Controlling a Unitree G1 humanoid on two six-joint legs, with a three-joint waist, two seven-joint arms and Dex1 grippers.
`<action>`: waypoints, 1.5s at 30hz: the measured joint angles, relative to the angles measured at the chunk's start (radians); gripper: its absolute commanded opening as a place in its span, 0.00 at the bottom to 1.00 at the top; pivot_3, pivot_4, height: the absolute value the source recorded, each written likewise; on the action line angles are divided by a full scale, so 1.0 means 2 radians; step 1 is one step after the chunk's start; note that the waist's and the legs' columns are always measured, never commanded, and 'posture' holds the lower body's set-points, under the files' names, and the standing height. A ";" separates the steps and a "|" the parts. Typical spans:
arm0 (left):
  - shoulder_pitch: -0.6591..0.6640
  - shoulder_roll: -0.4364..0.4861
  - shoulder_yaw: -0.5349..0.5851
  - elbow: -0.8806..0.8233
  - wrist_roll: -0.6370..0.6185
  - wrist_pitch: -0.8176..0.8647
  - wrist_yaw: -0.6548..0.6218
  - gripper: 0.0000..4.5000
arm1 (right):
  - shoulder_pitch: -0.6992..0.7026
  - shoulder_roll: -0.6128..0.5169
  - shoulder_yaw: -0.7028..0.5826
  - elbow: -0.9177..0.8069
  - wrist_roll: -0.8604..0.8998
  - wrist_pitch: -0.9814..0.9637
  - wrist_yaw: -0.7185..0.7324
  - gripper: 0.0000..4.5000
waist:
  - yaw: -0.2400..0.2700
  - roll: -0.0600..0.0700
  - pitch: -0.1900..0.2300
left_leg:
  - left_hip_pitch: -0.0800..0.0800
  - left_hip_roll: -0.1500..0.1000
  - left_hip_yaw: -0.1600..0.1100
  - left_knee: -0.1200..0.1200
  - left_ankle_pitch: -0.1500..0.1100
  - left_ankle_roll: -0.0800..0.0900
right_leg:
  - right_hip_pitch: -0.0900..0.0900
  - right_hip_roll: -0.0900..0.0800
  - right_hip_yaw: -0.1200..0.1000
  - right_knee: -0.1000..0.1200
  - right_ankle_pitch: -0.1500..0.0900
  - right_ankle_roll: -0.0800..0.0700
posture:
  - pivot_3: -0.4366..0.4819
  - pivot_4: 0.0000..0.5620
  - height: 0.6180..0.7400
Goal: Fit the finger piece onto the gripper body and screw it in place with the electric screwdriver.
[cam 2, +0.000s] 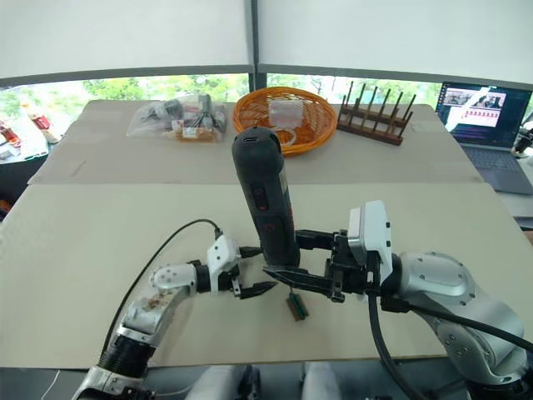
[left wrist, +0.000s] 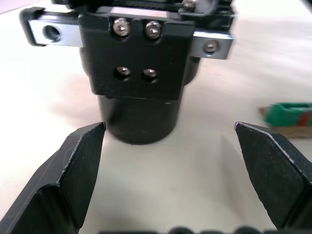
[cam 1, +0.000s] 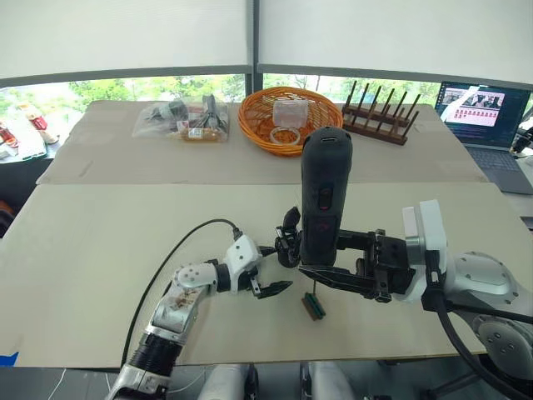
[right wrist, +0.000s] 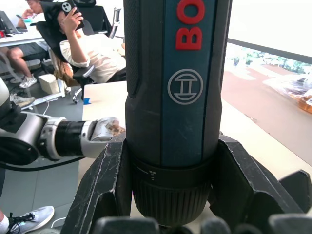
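One electric screwdriver (cam 1: 325, 196), one gripper body (left wrist: 139, 73) and one small green-and-brown block (cam 1: 314, 306) were on or above the counter (cam 1: 100, 250). I could not make out the finger piece as a separate thing.

The right gripper (cam 2: 291, 260) had its jaws pinched on the lower part of the electric screwdriver, one jaw on each side of the collar, as the right wrist view showed. The tool stood nearly upright, its long axis vertical, the rounded end up and the bit end down; in the right eye view it leaned a little to the robot's left at the top.

The left gripper (left wrist: 170, 161) had its jaws spread wide. The gripper body stood on its round base just ahead of them, between the two fingertips (left wrist: 90, 139) but not touching, with four screws on the plate facing the jaws. The green-and-brown block lay on the counter beyond the outer side of one jaw.
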 measured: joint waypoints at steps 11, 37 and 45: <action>0.023 -0.041 -0.016 -0.006 0.011 -0.020 0.102 1.00 | 0.002 0.005 0.001 -0.002 0.019 0.004 -0.017 0.42 | 0.010 0.001 0.000 | 0.000 0.000 0.000 0.000 -0.001 0.001 | 0.000 0.000 0.000 0.000 0.000 0.000 | 0.48 0.27 1.00; -0.149 -0.017 -0.050 0.213 -0.037 -0.118 -0.084 0.51 | -0.003 0.007 0.005 -0.011 0.018 0.016 -0.023 0.42 | 0.014 0.001 -0.001 | -0.003 -0.001 0.000 0.001 0.002 0.007 | -0.001 0.001 -0.001 0.000 0.000 0.000 | 0.48 0.27 1.00; -0.262 -0.037 -0.043 0.425 -0.037 -0.262 -0.206 0.51 | -0.002 0.008 0.005 -0.013 0.019 0.016 -0.031 0.42 | 0.008 0.001 -0.001 | -0.007 -0.002 0.000 0.000 0.003 0.005 | -0.002 0.001 -0.003 -0.003 0.000 0.001 | 0.48 0.27 1.00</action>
